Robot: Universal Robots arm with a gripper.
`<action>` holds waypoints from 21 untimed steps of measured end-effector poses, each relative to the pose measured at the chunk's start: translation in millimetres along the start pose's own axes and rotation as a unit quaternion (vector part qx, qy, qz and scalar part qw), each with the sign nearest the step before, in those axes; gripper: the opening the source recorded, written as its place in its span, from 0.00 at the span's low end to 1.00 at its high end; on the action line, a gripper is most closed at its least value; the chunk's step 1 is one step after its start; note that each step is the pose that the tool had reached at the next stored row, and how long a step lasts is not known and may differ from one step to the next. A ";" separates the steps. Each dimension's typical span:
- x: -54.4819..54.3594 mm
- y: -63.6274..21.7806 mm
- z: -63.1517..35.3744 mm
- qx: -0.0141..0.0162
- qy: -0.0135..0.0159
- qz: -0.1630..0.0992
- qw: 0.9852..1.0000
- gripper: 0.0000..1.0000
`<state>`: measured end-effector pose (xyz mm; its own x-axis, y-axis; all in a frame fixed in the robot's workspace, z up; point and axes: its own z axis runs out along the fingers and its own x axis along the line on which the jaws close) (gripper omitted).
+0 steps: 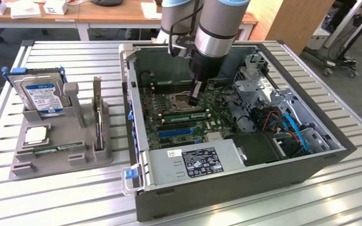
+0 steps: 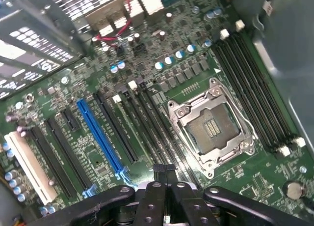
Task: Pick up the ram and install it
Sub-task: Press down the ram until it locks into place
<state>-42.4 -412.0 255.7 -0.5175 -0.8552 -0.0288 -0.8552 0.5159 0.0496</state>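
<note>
Starting with the exterior view, where did the gripper [image 1: 195, 100] stand? the trainee asked.

Down inside the open computer case [image 1: 332, 155], the technician said, its tip close over the motherboard [image 1: 216, 123], right at the CPU socket [image 1: 176, 100] and the memory slots [image 1: 184, 114] that ran along it.

And the ram?

A thin green stick, the ram [image 1: 55, 149], lay flat in the front groove of the grey holder [image 1: 24, 167] on the table [image 1: 61, 197], well apart from the case, toward the exterior view's left. On that same holder the hard drive [image 1: 43, 96] stood upright at the back and the expansion card [image 1: 98, 117] stood on edge beside it. The slots by the socket showed a green strip too; I could not tell whether a module sat there.

Were the jaws apart in that view?

I could not tell from there; the tip looked like one narrow dark block.

What did the wrist view give?

There the gripper [image 2: 164, 171] had its black fingertips [image 2: 159, 171] drawn fully together, and I saw nothing clamped between them. They hung just over the long black memory slots [image 2: 147, 123], between the blue slot [image 2: 100, 137] and the CPU socket [image 2: 211, 125]. The socket was open, its contact field bare. More black slots [image 2: 250, 88] ran along the socket's other side, with white latches at their ends.

Did the fingertips touch the board?

I could not tell; they were close above it.
</note>
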 end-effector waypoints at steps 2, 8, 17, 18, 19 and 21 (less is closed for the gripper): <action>0.1 0.1 0.2 0.000 -0.001 0.013 1.000 0.10; 0.3 0.5 0.6 0.002 -0.003 0.053 0.999 0.10; 0.6 0.8 1.4 0.003 -0.006 0.116 0.993 0.10; 0.6 0.9 1.5 0.004 -0.006 0.123 0.992 0.10; 0.6 0.9 1.6 0.004 -0.007 0.131 0.991 0.10; 0.7 1.0 1.8 0.004 -0.007 0.144 0.989 0.10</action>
<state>-43.7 -412.0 253.9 -0.7406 -0.6713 -0.0288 -0.6718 0.7390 0.0497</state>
